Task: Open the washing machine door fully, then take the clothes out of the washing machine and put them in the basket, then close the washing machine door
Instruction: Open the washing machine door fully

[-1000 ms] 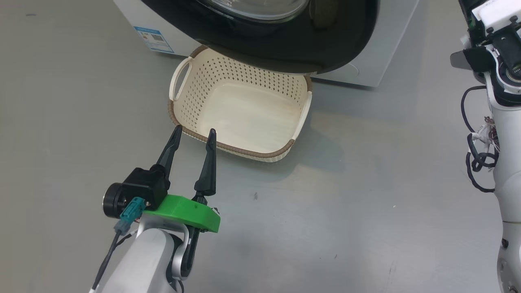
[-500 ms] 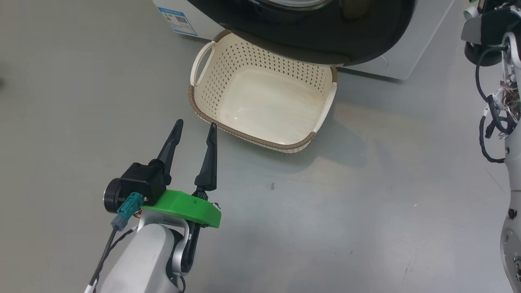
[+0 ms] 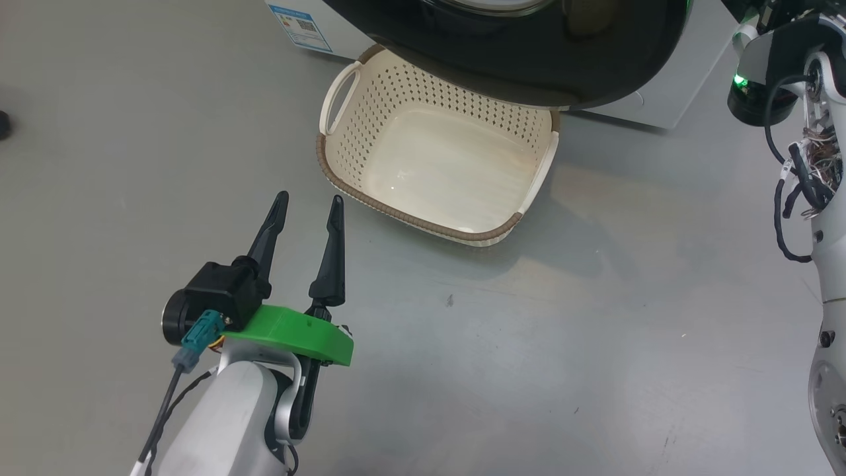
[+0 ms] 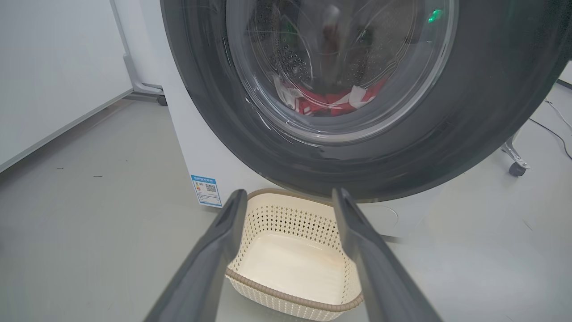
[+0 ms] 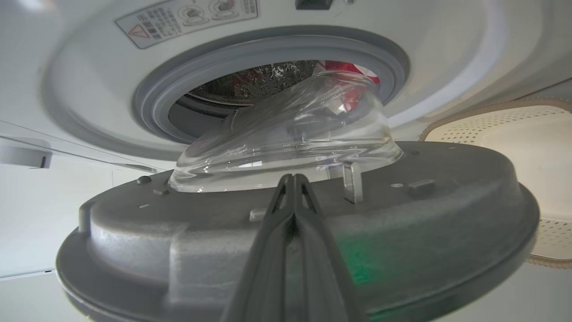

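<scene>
The washing machine door (image 3: 529, 59) is seen swung partly away from the washing machine (image 3: 661, 99). In the head view its glossy black rim overhangs the far edge of the basket (image 3: 410, 215). In the right wrist view its grey inner face and bulging glass bowl are shown apart from the grey rubber ring of the opening. The clothes (image 4: 330, 98), red with white trim, are seen through the glass in the left wrist view, lying in the drum. The basket is set on the floor (image 3: 529, 344) just before the machine, its cream bottom shown bare. The left pincer (image 3: 310, 197) is held with its fingers spread, gripping nothing, near the basket's near-left corner and apart from it. The right pincer (image 5: 293, 178) is closed, fingers pressed together, and is pointed at the door's inner face just below the bowl. Whether contact is made cannot be told.
</scene>
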